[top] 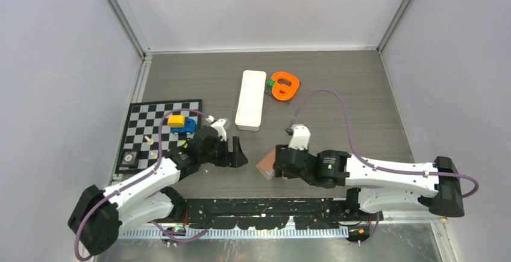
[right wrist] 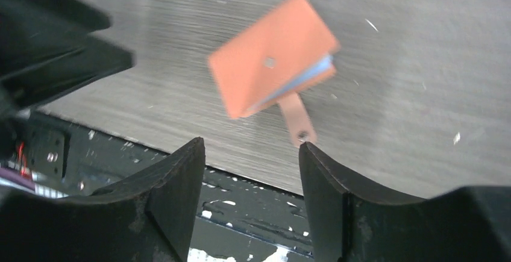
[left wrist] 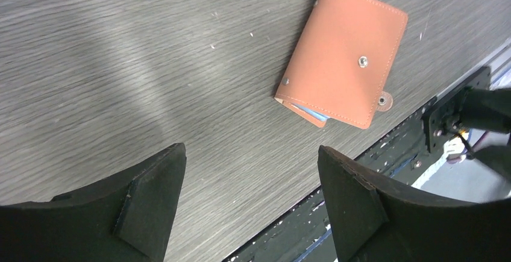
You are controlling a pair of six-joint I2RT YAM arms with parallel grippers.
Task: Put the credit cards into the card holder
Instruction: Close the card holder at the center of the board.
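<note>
The tan-brown card holder [left wrist: 343, 54] lies folded on the grey table near its front edge, with its snap strap [left wrist: 382, 100] undone. A pale blue card edge [left wrist: 310, 112] shows inside the fold. No loose credit card is in view. In the top view the card holder [top: 266, 167] lies between my two grippers. My left gripper [top: 238, 153] is open and empty, to the left of it [left wrist: 250, 150]. My right gripper [top: 279, 167] is open and empty, right beside the holder and partly covering it. In the right wrist view the holder [right wrist: 265, 63] lies ahead of the open right gripper [right wrist: 252, 144].
A long white tray [top: 250, 99] stands at mid table. An orange ring-shaped part [top: 285, 85] with a green piece is beside it. A chessboard [top: 159, 132] at the left carries a yellow block [top: 176, 120] and a blue block [top: 190, 126]. A black rail [top: 271, 205] runs along the front edge.
</note>
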